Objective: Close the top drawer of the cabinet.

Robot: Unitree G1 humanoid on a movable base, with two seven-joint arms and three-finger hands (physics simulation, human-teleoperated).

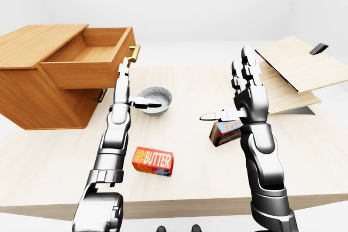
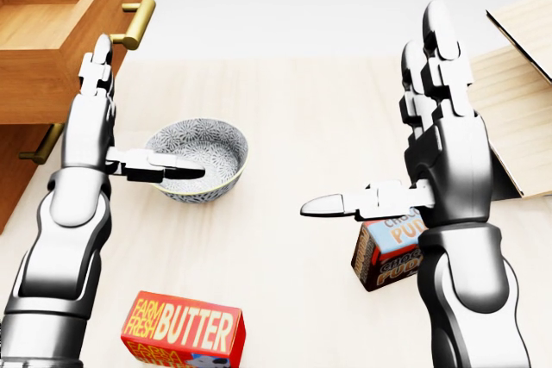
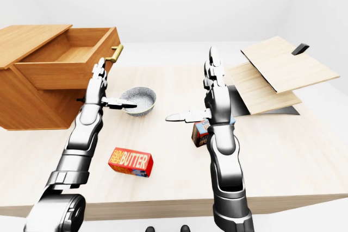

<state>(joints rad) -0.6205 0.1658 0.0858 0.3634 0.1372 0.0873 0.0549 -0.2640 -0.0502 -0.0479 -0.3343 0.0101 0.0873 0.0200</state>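
Drawer [image 1: 89, 58] stands pulled out of the wooden cabinet [image 1: 32, 88] at the upper left of the left-eye view, its brass handle [image 2: 136, 23] facing the table's middle. Our left hand [image 2: 95, 127] is raised just beside the drawer's face, fingers straight, thumb spread over the grey bowl [image 2: 203, 157]. Our right hand [image 2: 440, 135] is upright and spread at mid-right, above a pudding box [image 2: 379, 252]. A butter box [image 2: 185, 329] lies at the lower left of the head view
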